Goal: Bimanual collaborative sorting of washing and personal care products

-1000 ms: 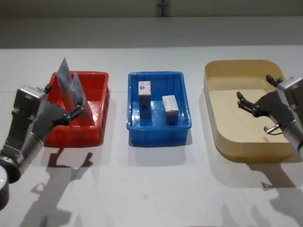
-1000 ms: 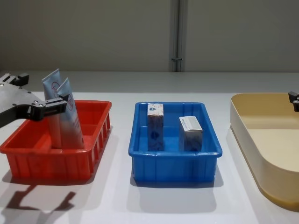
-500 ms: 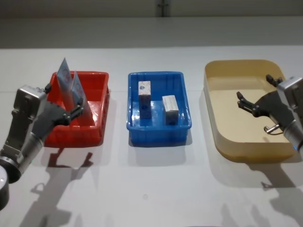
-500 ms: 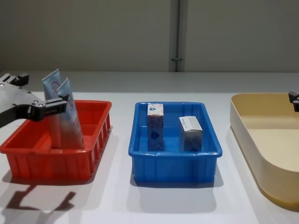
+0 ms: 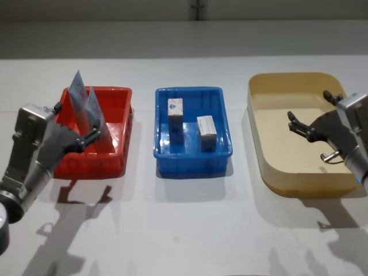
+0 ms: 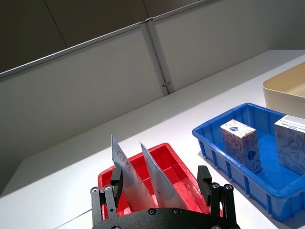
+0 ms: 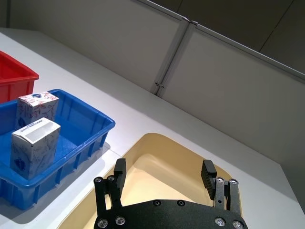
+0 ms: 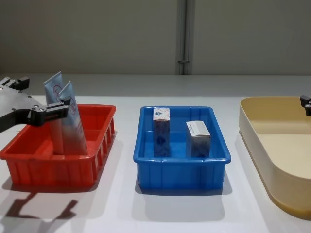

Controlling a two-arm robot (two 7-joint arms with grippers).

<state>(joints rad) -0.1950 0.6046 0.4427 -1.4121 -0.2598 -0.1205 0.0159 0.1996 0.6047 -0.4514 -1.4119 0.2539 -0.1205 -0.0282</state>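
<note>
Two pale-blue squeeze tubes (image 5: 86, 109) (image 8: 68, 116) (image 6: 153, 172) stand leaning, caps down, at the near side of the red bin (image 5: 127, 123). My left gripper (image 5: 77, 122) (image 6: 159, 174) (image 8: 43, 95) is open at that bin's near left side, its fingers spread on either side of the tubes' upper parts, and it holds nothing. Two small white cartons with a blue pattern (image 5: 175, 118) (image 5: 206, 131) (image 8: 161, 131) (image 7: 33, 145) stand upright in the blue bin (image 5: 190, 90). My right gripper (image 5: 310, 109) (image 7: 164, 168) hangs open and empty over the beige bin (image 5: 287, 79).
The three bins sit in a row on a white table (image 5: 184, 230), red at the left, blue in the middle, beige at the right. Bare table lies in front of them and between them. A grey wall (image 8: 146, 34) stands behind.
My left gripper has stayed where it was, beside the tubes. The tubes, cartons and right arm have not moved.
</note>
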